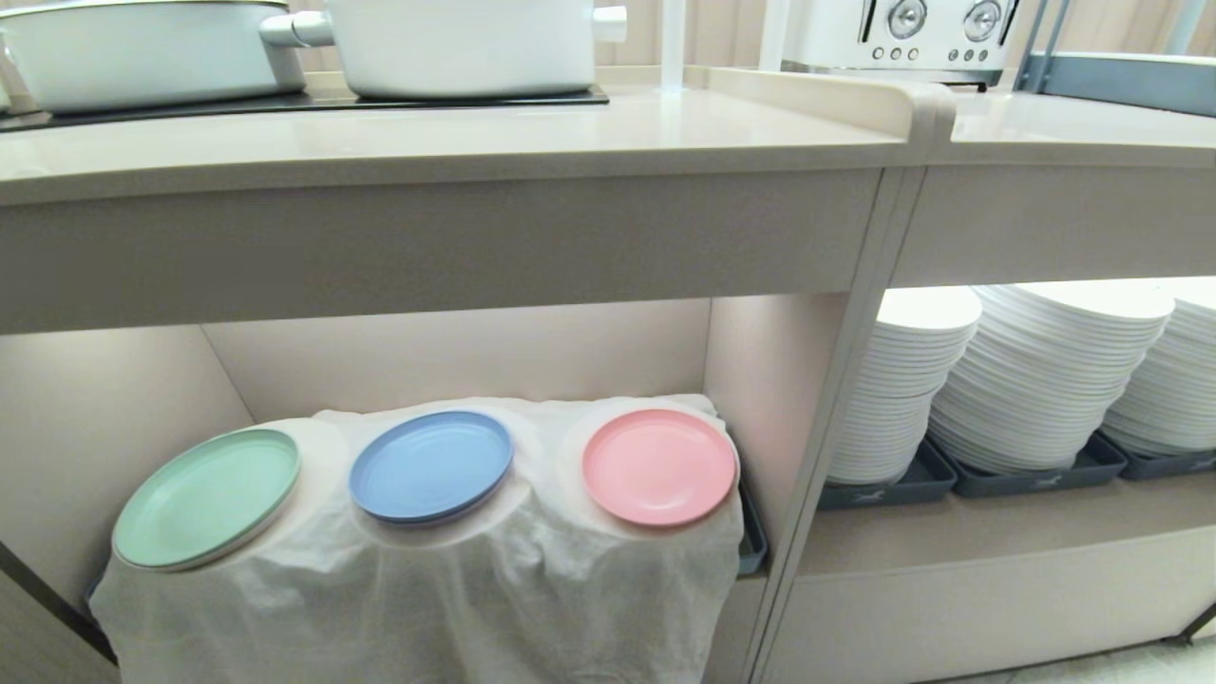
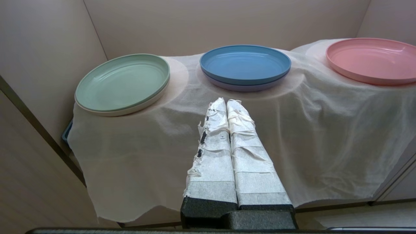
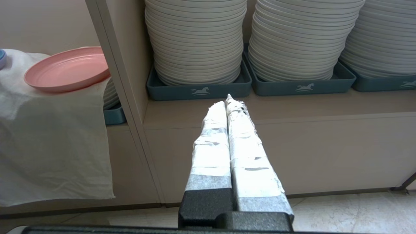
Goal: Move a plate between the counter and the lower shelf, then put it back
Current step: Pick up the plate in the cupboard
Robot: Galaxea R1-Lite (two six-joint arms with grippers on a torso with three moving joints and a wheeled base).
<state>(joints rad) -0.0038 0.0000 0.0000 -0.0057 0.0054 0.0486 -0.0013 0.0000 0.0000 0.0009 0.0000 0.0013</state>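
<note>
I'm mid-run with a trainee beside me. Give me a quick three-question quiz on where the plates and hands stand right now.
1. True or false: the pink plate lies on the counter.
2. Which plate sits between the other two on the white cloth? A) mint-green plate B) blue plate C) pink plate
3. Fill in: the left hand and right hand are both ____ and hold nothing.

Key:
1. False; it rests on the cloth in the lower shelf.
2. B
3. shut

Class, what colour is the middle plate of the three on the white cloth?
Blue. The middle plate shows best in the left wrist view, between the green and pink ones.
</note>
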